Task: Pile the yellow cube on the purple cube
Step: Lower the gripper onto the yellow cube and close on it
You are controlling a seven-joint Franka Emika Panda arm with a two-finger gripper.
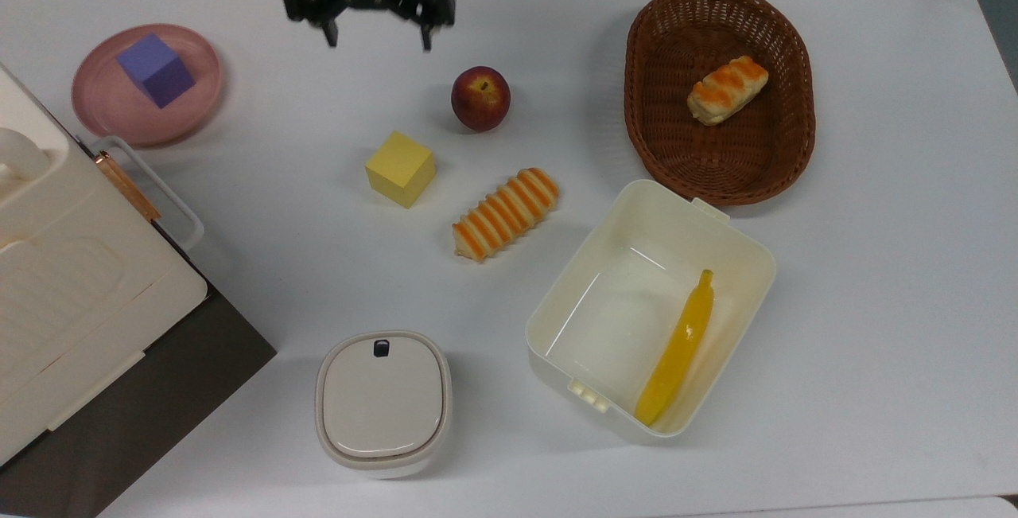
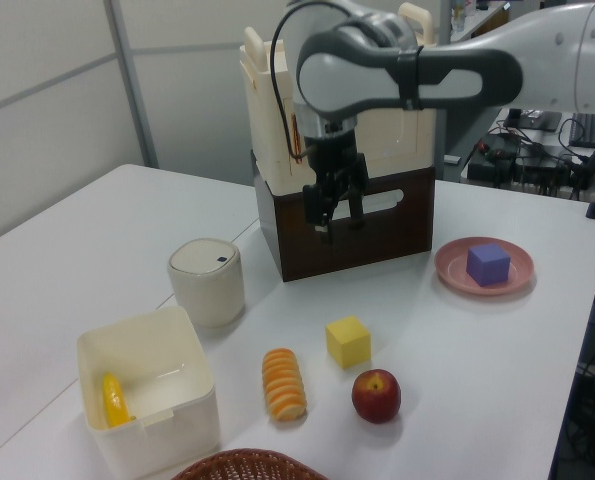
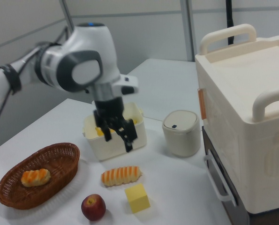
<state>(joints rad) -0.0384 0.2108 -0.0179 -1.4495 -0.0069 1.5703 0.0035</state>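
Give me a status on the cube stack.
Gripper jaws open, empty, up off the table. Yellow cube untouched on the table, purple cube alone on the pink plate. Apple sits close beside the yellow cube.

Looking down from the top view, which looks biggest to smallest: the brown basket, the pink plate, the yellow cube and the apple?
1. Brown basket
2. Pink plate
3. Yellow cube and apple: these look too alike to rank.

apple (image 1: pixel 480 98) on table | bread (image 1: pixel 727 89) in basket (image 1: pixel 660 144) | banana (image 1: pixel 677 350) in open box (image 1: pixel 573 295)
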